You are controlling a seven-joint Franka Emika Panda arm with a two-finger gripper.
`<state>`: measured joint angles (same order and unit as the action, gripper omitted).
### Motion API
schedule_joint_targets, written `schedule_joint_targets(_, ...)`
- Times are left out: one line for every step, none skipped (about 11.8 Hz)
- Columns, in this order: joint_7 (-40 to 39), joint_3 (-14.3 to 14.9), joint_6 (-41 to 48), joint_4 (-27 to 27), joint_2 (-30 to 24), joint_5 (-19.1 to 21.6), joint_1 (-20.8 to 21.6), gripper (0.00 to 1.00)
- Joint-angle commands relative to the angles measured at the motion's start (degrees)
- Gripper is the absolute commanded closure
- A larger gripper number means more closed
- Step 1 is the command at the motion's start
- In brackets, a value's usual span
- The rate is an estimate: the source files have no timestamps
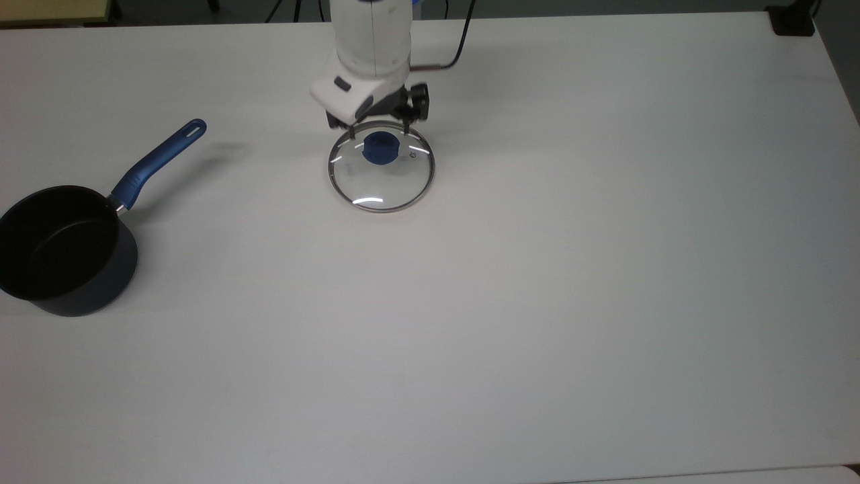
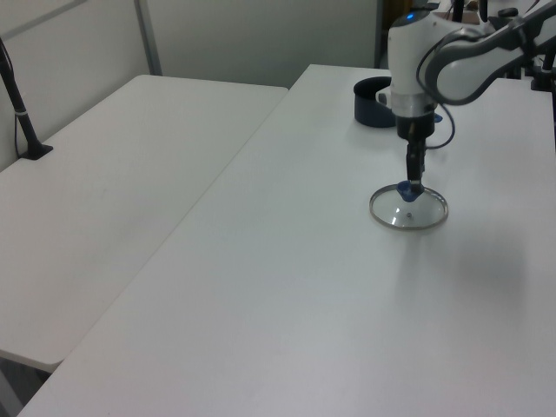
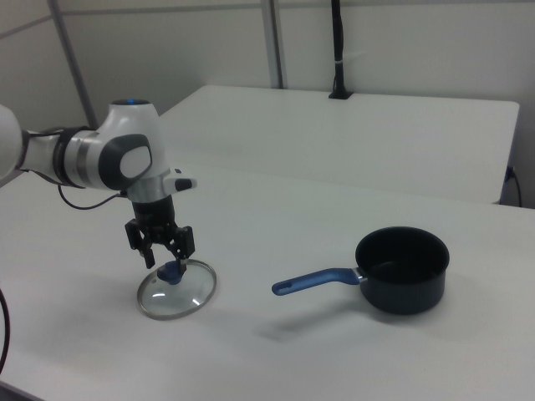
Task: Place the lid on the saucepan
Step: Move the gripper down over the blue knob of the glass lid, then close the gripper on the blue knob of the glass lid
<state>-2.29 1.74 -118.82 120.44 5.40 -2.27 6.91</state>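
Note:
The lid (image 1: 381, 183) is clear glass with a metal rim and lies flat on the white table (image 1: 537, 302), its blue knob (image 1: 381, 148) upward. My gripper (image 1: 379, 134) hangs open straight over that knob, one finger on each side of it, holding nothing. In the right view the gripper (image 3: 167, 255) stands just above the lid (image 3: 180, 296). The saucepan (image 1: 60, 252) is dark with a long blue handle (image 1: 158, 165). It sits upright and uncovered at the top view's far left. The left view has the lid (image 2: 408, 215) below the gripper (image 2: 415, 181), and my arm partly hides the saucepan (image 2: 369, 89).
A second white table (image 2: 130, 174) adjoins this one, with a black post (image 2: 22, 113) clamped at its edge. A cable (image 1: 460, 40) trails from my arm. A black block (image 1: 793, 20) sits at the top view's upper right corner.

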Motion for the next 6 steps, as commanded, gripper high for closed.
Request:
schedule_joint_targets(3.3, 0.4, -4.0, 0.4, 1.2, 1.0, 0.4, 0.25)
schedule_joint_targets(4.4, 0.4, -5.0, 0.4, 2.2, 1.0, 0.6, 0.29)
schedule_joint_targets(4.4, 0.4, -5.5, 0.4, 2.3, 1.0, 0.6, 0.30)
schedule_joint_targets(4.5, 0.4, -5.5, 0.4, 2.3, 1.0, 0.6, 0.31)
schedule_joint_targets(4.5, 0.4, -5.5, 0.4, 2.3, 1.0, 0.7, 0.35)
schedule_joint_targets(4.5, 0.4, -5.5, 0.4, 2.3, 1.0, 0.9, 0.37)
